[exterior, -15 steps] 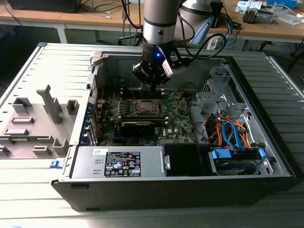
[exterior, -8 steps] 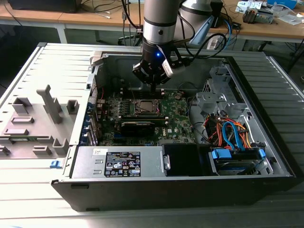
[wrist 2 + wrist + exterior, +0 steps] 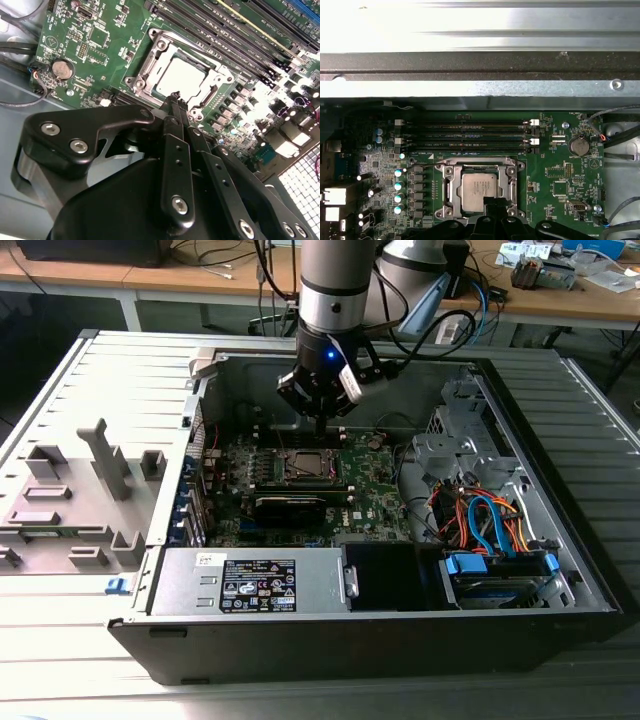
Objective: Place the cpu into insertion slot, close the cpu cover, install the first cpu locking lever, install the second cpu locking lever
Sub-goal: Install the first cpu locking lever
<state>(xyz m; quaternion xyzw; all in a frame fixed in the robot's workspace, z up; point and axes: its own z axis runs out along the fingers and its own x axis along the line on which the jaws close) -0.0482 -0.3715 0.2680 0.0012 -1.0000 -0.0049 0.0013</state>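
The cpu (image 3: 477,187) lies flat in the insertion slot (image 3: 512,172) on the green motherboard, its pale square top showing. The silver cpu cover (image 3: 451,192) lies down around it, and the chip (image 3: 182,77) shows through the window of that frame (image 3: 145,75). My gripper (image 3: 175,96) is shut, with nothing between its black fingers. Its tip hangs just over one edge of the socket in both wrist views (image 3: 496,201). In the exterior view the gripper (image 3: 318,430) reaches down inside the open computer case, right above the socket (image 3: 303,462).
Memory slots (image 3: 465,135) run beside the socket, and a coin battery (image 3: 579,146) sits further along the board. A long black card (image 3: 300,502), the power supply (image 3: 260,585) and a drive bay with coloured cables (image 3: 490,525) crowd the case. A grey fixture (image 3: 90,490) stands outside it.
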